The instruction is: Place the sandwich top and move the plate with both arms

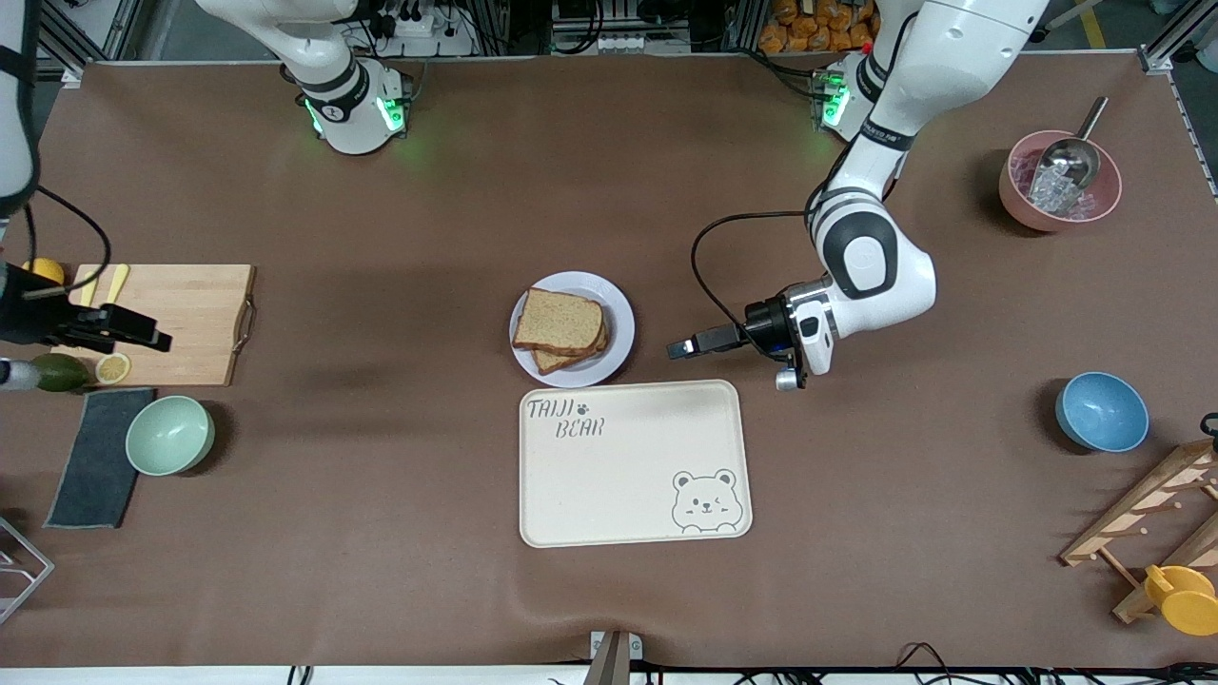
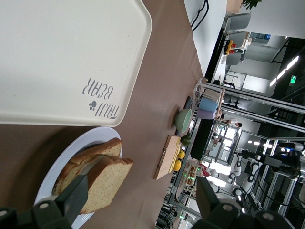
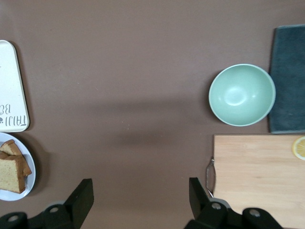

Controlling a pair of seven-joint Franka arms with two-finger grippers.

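The left gripper (image 1: 677, 349), jaws wide and empty, could nudge the plate (image 1: 617, 314) and topple the sandwich top (image 1: 559, 322); the right gripper (image 1: 157, 340), jaws spread and empty, moves over the cutting board (image 1: 205, 314).

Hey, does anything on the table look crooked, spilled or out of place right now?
Only slightly: the sandwich top sits skewed on the stack, so lower slices poke out toward the tray. The plate is level, nothing spilled.

A: Any room around the plate (image 1: 620, 314)? In the middle of the frame the cream tray (image 1: 633, 463) sits just below it, nearly touching.

B: Yeah, only that edge is blocked. Bare desk (image 1: 428, 238) above and at frame left. The left gripper (image 1: 677, 349), jaws open, sits near its right rim.
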